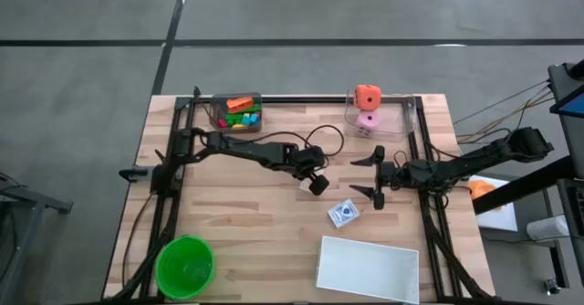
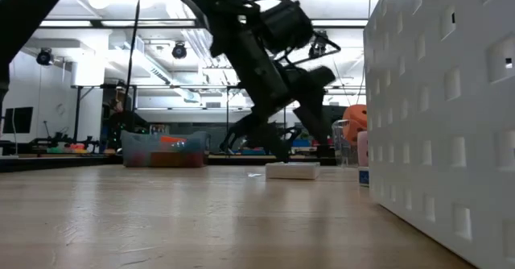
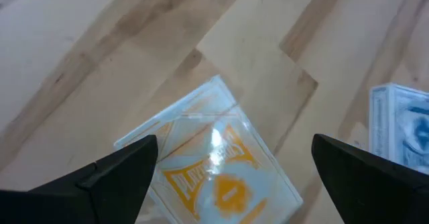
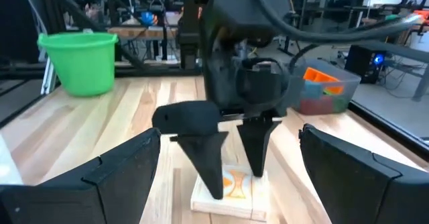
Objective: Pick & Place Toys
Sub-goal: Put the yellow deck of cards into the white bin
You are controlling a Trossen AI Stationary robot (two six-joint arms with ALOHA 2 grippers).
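Note:
My left gripper [image 1: 317,183] is open at the table's middle, pointing down over an orange-printed card box [image 3: 214,177] that lies flat on the wood. In the right wrist view its fingers [image 4: 214,163] stand at the box's two sides [image 4: 231,190]. A blue-printed card box [image 1: 343,214] lies flat nearer the front and also shows in the left wrist view [image 3: 402,127]. My right gripper [image 1: 370,176] is open and empty, level, just right of the left gripper. An orange holed cube [image 1: 368,96] and a pink die [image 1: 368,120] sit in a clear bin. My left gripper has its open fingertips [image 4: 258,170] low at the orange card box's top [image 4: 234,184], coming from above. I cannot tell whether they touch the box. The box lies flat on the table.
A clear bin [image 1: 237,111] of small colourful pieces stands at the far left. A green bowl [image 1: 185,267] is at the near left. A white tray [image 1: 368,268] is at the near right, and its holed wall fills the right of the low view [image 2: 442,116].

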